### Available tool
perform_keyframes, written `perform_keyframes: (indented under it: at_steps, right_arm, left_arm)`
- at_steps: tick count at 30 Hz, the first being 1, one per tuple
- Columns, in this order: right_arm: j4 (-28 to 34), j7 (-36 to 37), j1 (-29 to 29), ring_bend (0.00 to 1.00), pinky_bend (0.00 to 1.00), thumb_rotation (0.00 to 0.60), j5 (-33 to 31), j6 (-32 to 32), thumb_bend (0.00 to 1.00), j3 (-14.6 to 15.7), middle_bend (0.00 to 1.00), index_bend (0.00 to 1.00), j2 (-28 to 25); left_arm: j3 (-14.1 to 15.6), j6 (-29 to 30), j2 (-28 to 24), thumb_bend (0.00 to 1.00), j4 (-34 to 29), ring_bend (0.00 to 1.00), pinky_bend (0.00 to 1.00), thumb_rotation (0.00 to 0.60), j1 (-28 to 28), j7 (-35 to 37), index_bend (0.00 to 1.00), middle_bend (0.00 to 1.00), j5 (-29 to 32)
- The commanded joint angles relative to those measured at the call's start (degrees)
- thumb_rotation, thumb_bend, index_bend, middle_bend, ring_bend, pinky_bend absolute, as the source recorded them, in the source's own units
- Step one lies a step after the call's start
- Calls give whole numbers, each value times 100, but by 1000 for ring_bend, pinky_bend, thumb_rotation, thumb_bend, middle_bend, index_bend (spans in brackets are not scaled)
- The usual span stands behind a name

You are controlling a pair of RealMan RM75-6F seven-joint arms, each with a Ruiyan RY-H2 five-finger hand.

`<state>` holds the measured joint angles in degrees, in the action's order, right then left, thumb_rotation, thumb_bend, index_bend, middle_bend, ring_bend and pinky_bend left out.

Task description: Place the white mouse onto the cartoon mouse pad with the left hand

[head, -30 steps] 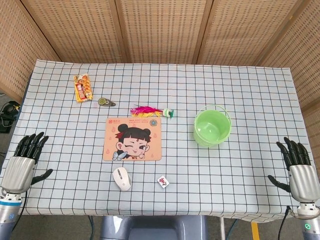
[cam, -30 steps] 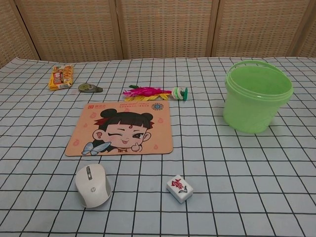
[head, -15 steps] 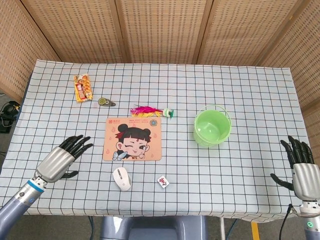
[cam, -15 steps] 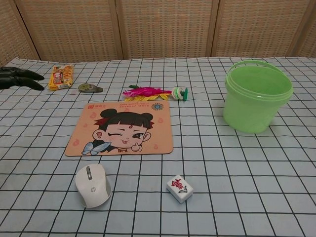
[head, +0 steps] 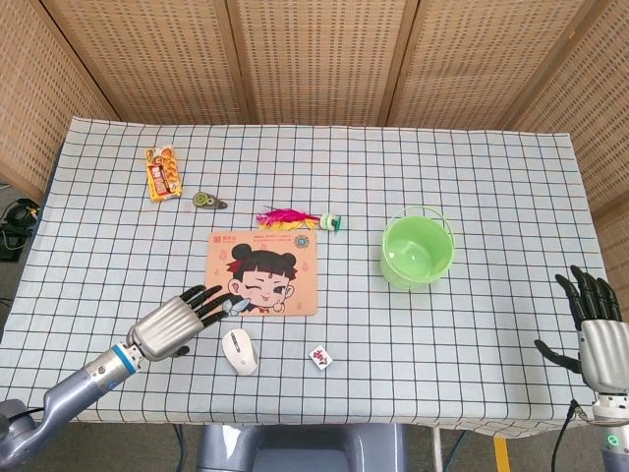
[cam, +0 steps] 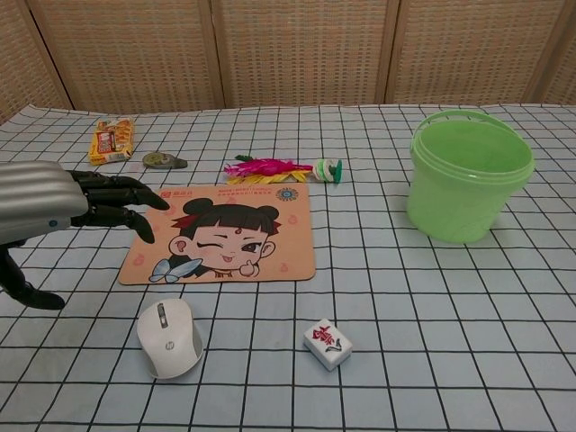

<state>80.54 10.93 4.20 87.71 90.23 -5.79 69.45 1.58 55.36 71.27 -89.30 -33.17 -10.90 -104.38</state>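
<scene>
Reaching over the checked surface point(head: 472, 177) with our left hand point(head: 172, 322), fingers point(cam: 121, 200) spread and holding nothing.

Taking the cartoon mouse pad point(head: 261, 273) as landmark: our left hand hovers at its near-left corner, fingertips over the pad's edge. The white mouse point(head: 239, 351) lies just in front of the pad, apart from it and untouched, with a mahjong tile point(head: 320, 358) further right. A feathered shuttlecock point(head: 291, 218) sits just behind the pad, a green bucket point(head: 418, 249) well to its right. Our right hand point(head: 593, 326) rests far right, fingers extended and apart, empty.
</scene>
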Motion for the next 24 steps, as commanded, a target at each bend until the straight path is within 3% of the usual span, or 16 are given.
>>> perform_keyframes:
  at_steps: [1, 24]
  right_arm:
    - [-3, 55, -9, 0, 0, 600, -16, 12, 78, -14, 0, 130, -21]
    - [5, 347, -66, 0, 0, 600, -62, 108, 77, -80, 0, 131, -119]
  left_arm:
    - [-33, -174, 153, 42, -46, 16, 161, 600, -141, -100, 228, 42, 123]
    - [-105, -1103, 841, 42, -196, 51, 182, 600, -663, -1156, 257, 83, 950]
